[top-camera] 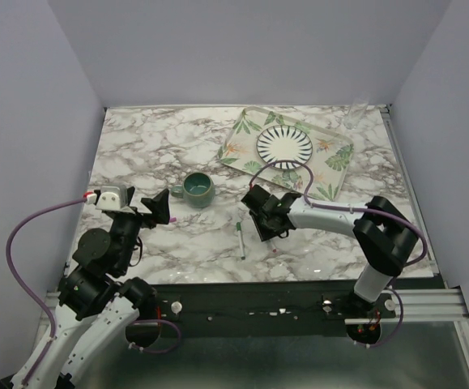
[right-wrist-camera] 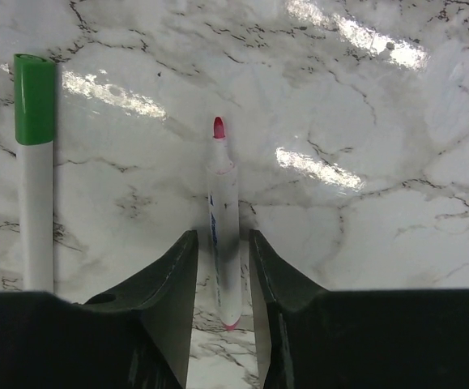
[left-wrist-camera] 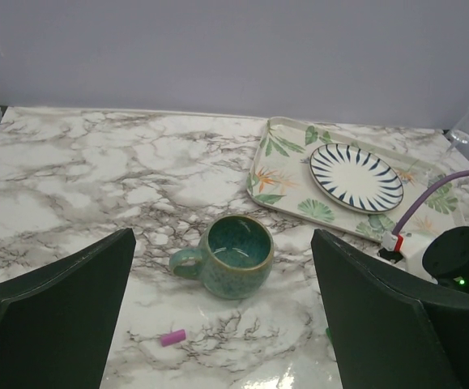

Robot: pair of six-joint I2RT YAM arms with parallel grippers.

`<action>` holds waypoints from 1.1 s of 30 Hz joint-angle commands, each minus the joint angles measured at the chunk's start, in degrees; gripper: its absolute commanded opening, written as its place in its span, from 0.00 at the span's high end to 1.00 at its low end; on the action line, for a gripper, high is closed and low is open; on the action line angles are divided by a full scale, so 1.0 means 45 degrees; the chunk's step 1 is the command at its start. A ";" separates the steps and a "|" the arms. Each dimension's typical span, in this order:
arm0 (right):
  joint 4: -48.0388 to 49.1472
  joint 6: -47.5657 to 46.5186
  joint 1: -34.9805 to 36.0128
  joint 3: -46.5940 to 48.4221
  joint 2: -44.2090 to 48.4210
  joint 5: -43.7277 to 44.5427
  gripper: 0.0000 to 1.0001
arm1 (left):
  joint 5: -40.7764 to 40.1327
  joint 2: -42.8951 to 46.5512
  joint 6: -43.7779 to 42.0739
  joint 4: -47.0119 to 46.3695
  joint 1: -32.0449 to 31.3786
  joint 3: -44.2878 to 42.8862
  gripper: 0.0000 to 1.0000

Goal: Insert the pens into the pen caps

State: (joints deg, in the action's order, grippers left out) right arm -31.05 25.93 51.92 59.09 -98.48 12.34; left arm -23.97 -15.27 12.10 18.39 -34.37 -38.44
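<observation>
A whitish pen with a bare pink-red tip (right-wrist-camera: 222, 227) lies on the marble. My right gripper (right-wrist-camera: 222, 243) is down over it, its fingers (right-wrist-camera: 169, 275) close on either side of the barrel with thin gaps still showing. A second whitish pen (right-wrist-camera: 36, 219) lies to the left with the green cap (right-wrist-camera: 35, 97) on its end; it also shows in the top view (top-camera: 240, 240). The pink-purple cap (left-wrist-camera: 173, 338) lies loose on the marble below my left gripper (left-wrist-camera: 222, 243), which is wide open and empty. In the top view the cap (top-camera: 172, 219) is just right of that gripper (top-camera: 157, 209).
A green mug (top-camera: 198, 188) stands upright just beyond the pink cap. A leaf-patterned tray (top-camera: 335, 174) at the back right carries a striped plate (top-camera: 284, 146). A clear glass (top-camera: 356, 113) stands at the far right corner. The right arm's purple cable arcs over the tray.
</observation>
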 commanded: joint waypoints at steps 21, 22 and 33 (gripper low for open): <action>0.2208 -0.0237 -0.0112 -0.0513 0.5274 -0.3398 0.99 | 0.8350 -0.3187 0.6099 -0.1817 -0.0018 0.0435 0.28; 0.2560 -0.0120 -0.0112 -0.0785 0.5591 -0.3677 0.99 | 0.8604 -0.3692 0.6178 -0.1996 -0.0018 0.0474 0.29; 0.5239 0.1385 0.0473 -0.1354 0.7255 -0.5633 0.99 | 1.0755 -0.5689 0.7605 -0.5570 -0.0194 0.1295 0.30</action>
State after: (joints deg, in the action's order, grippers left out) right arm -11.86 29.87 52.23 53.89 -66.06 -9.10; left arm 19.31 -39.27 43.33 1.10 -34.65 -32.64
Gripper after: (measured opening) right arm 0.024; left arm 0.702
